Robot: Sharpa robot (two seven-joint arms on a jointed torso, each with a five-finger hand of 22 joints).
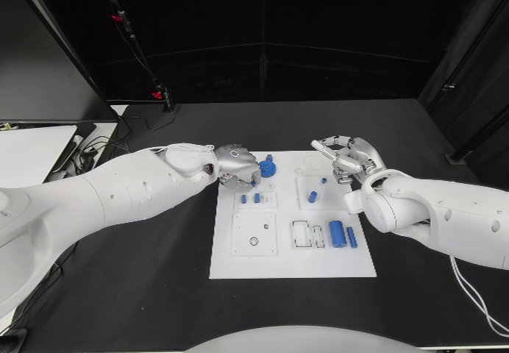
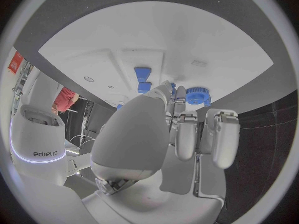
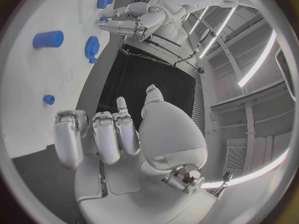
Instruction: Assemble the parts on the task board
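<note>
Task board (image 1: 292, 265): flat white rectangular plate, matte, lying at the middle of the black table (image 1: 138, 294). Blue gear (image 1: 268, 168), toothed and round, is standing near the board's far edge. Blue cylinder (image 1: 336, 234), smooth, is lying near the right edge, a slimmer blue pin (image 1: 351, 236) just beside it. Left hand (image 1: 235, 170), silver and glossy, is hovering at the far left corner beside the gear, fingers curling, gripping a small blue peg. Right hand (image 1: 348, 158) is hanging over the far right corner, fingers curled, empty.
</note>
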